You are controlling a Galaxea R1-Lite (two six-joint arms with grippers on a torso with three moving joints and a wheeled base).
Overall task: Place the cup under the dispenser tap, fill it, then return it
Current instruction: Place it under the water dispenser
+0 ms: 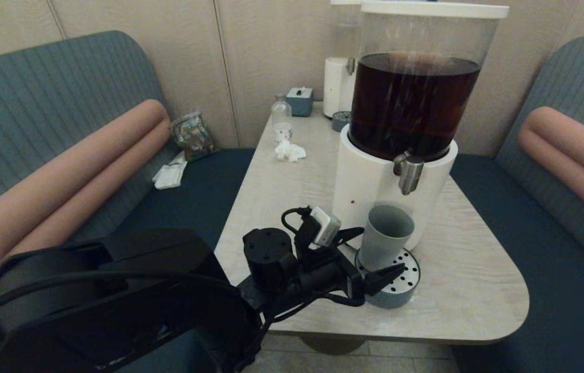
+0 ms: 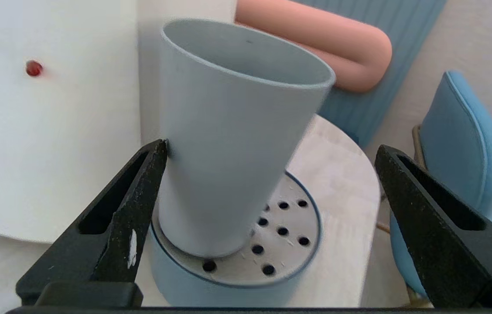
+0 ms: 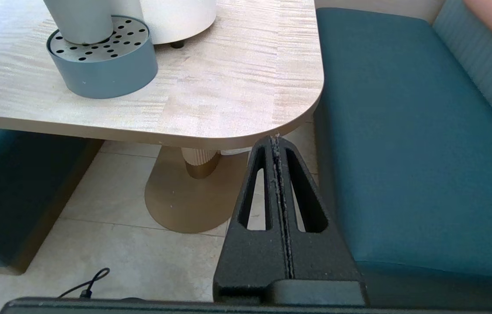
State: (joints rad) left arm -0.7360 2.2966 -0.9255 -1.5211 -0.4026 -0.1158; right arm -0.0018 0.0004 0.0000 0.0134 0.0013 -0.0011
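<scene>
The left claw [image 1: 369,254] is spread wide around the cup [image 1: 386,229]; nothing is held. The cup is set under the tap [image 1: 408,173], probably for filling.

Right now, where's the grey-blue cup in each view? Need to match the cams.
Head view: cup low centre, upright on the perforated tray, below the dispenser tap, with the open left gripper around it.
Left wrist view: cup fills the centre, between the fingers.
Right wrist view: only its lower part, at the top-left corner.
Shared landmark: the tray.
</scene>
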